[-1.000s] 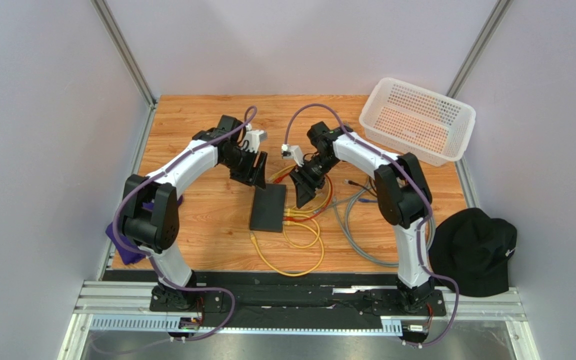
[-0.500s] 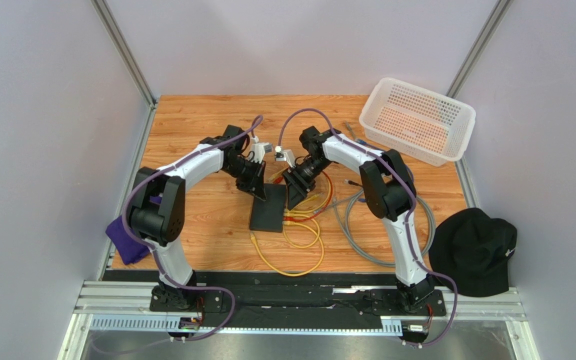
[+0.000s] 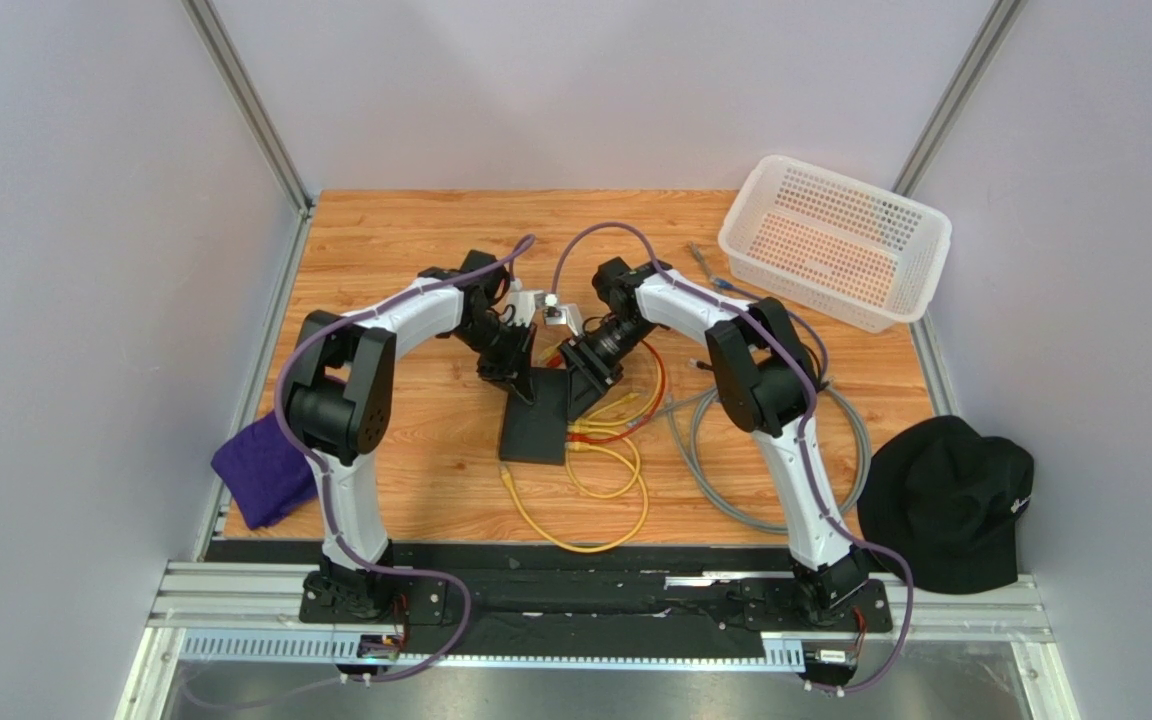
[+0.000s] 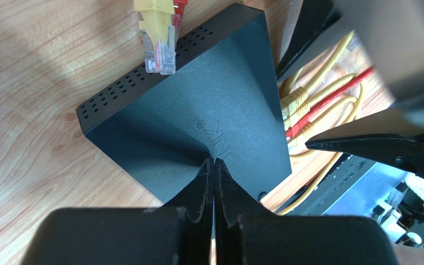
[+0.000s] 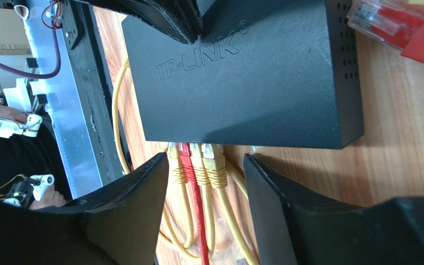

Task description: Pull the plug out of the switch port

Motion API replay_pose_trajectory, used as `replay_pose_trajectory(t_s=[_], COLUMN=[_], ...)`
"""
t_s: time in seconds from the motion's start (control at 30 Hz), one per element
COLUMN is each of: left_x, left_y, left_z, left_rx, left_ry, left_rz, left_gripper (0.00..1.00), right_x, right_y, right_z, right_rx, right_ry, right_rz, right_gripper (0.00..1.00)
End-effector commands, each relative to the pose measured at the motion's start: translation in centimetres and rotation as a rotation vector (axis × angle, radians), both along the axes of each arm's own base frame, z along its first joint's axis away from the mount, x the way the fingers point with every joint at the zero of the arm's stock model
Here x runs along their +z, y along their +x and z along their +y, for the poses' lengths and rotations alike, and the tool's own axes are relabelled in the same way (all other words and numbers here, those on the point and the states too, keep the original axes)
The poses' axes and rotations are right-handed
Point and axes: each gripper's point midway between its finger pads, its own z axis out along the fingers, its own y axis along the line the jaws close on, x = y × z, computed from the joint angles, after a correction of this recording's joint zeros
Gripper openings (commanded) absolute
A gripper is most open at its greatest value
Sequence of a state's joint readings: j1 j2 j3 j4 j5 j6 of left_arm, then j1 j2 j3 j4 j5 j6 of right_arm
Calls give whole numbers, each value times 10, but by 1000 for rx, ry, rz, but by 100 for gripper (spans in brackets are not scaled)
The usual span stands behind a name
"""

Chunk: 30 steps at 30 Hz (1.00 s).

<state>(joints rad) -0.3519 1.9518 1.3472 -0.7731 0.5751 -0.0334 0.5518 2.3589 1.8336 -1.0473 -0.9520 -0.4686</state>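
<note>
The switch (image 3: 537,423) is a flat black box on the wooden table, also seen close up from both wrists (image 4: 214,99) (image 5: 242,83). Several plugs (image 5: 197,163), yellow ones and one red, sit side by side in its ports (image 4: 294,113). My left gripper (image 4: 214,161) is shut with nothing between the fingers, and its tips rest on the switch's top face (image 3: 519,375). My right gripper (image 5: 206,159) is open at the port edge (image 3: 585,393). Its fingers (image 5: 142,187) stand on either side of the row of plugs without touching them.
Loose yellow and red plugs (image 4: 159,38) lie by the switch's far vented edge. Yellow cable loops (image 3: 597,510) and a grey cable (image 3: 732,450) spread right and near of it. A white basket (image 3: 838,240), black cap (image 3: 950,503) and purple cloth (image 3: 264,468) sit around.
The left gripper has shut and come down onto the switch's top. The right gripper has moved down and in to the port edge, now straddling the plugs.
</note>
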Motion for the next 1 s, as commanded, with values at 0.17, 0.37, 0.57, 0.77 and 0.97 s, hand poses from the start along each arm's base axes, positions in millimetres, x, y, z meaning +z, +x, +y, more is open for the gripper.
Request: replay_pose_trajectory(t_s=[0.17,0.37,0.57,0.77,0.97], left_x=[-17,-16,-15,-15,-15], left_y=[6,7,8,7,8], left_z=[8,9,11,11,12], left_rx=[12,13,11,8,6], left_ry=[81,86,90,90,94], left_rz=[11,2,-5,-7,-14], left_gripper=[0,0,0,0,0], right_x=[-18,-24,-32,-36,-37], right_y=[-9,-12,-14,-12,-13], right_z=[3,4,2,2,2], right_rx=[37,40,48,50,53], right_ry=[-2,-7,-20,-20,-19], right_rz=[23,41,50,48,50], right_gripper=[56,54,49,44,40])
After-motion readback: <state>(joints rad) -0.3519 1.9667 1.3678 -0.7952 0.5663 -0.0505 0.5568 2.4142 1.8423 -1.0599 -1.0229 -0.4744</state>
